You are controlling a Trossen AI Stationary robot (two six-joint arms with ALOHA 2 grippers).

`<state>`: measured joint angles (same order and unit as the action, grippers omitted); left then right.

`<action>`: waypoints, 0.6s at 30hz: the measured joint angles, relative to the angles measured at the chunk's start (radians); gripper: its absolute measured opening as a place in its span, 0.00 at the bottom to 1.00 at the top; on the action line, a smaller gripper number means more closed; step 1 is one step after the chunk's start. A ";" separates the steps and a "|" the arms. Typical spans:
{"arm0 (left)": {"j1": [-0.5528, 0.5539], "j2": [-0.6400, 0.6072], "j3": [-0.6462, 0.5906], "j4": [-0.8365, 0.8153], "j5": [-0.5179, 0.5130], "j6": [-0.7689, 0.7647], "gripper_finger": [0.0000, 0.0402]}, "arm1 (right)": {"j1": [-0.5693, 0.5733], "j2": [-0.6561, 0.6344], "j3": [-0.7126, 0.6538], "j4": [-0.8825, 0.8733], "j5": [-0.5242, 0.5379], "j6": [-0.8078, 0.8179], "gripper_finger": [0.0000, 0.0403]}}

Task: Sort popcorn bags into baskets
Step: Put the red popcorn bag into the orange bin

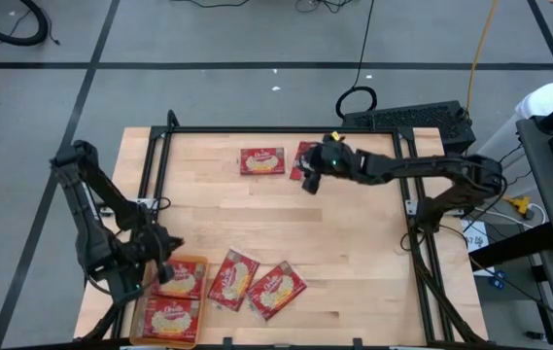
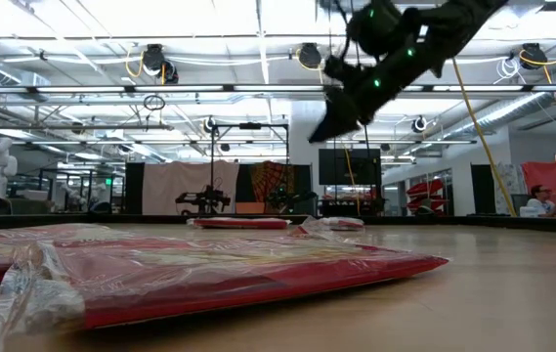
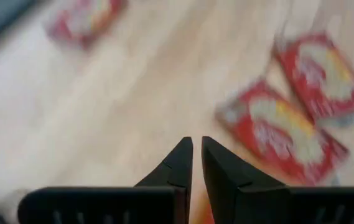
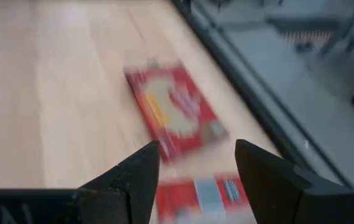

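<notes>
The orange basket [image 1: 201,264] sits at the table's near left corner with two red popcorn bags [image 1: 171,313] lying flat in it. Two more bags [image 1: 233,280] [image 1: 277,290] lie on the wood just right of it; the left wrist view shows them too [image 3: 279,134]. Two bags lie near the far edge [image 1: 261,160] [image 4: 173,112]; the right one [image 1: 301,154] is partly hidden under my right gripper. My left gripper [image 3: 196,146] hangs shut and empty above the basket's far end. My right gripper [image 4: 195,158] is open, raised above the far bags.
A black frame rail [image 1: 286,130] runs along the table's far edge and down both sides. A black slab lies beyond the far right corner. Bare wood [image 1: 354,243] spreads over the table's middle and right. The near bags fill the low view's foreground [image 2: 229,269].
</notes>
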<state>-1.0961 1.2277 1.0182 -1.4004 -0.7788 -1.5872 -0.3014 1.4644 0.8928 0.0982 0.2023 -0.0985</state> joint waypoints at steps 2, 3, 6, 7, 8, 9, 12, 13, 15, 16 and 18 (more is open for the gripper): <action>0.020 -0.001 0.000 -0.015 -0.089 0.035 0.11 | -0.035 0.009 0.000 -0.075 -0.023 0.010 0.50; 0.031 0.001 0.000 -0.014 -0.128 0.055 0.11 | -0.044 0.013 -0.001 -0.115 -0.019 0.023 0.50; 0.070 0.008 0.000 -0.008 -0.212 0.111 0.15 | -0.043 0.032 -0.042 -0.140 -0.002 0.071 0.52; 0.085 0.014 0.000 -0.003 -0.235 0.129 0.17 | -0.037 0.040 -0.061 -0.127 -0.002 0.084 0.53; 0.100 0.019 0.000 0.002 -0.253 0.140 0.18 | -0.032 0.049 -0.081 -0.107 -0.001 0.098 0.54; 0.112 0.021 -0.001 0.010 -0.270 0.154 0.20 | -0.028 0.060 -0.101 -0.086 0.006 0.113 0.56; 0.153 0.024 -0.018 0.053 -0.323 0.181 0.24 | -0.024 0.079 -0.158 -0.018 0.007 0.170 0.59; 0.167 0.025 -0.028 0.080 -0.331 0.191 0.25 | -0.024 0.086 -0.172 0.014 0.008 0.185 0.60; 0.193 0.026 -0.054 0.147 -0.344 0.219 0.27 | -0.024 0.089 -0.198 0.063 0.011 0.192 0.61; 0.204 0.025 -0.070 0.193 -0.348 0.243 0.27 | -0.021 0.093 -0.213 0.081 0.015 0.188 0.60; 0.228 0.027 -0.104 0.294 -0.349 0.301 0.29 | -0.017 0.107 -0.234 0.152 0.030 0.173 0.60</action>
<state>-0.8682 1.2545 0.9140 -1.1066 -1.1277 -1.2861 -0.3186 1.5717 0.6591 0.2504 0.2325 0.0748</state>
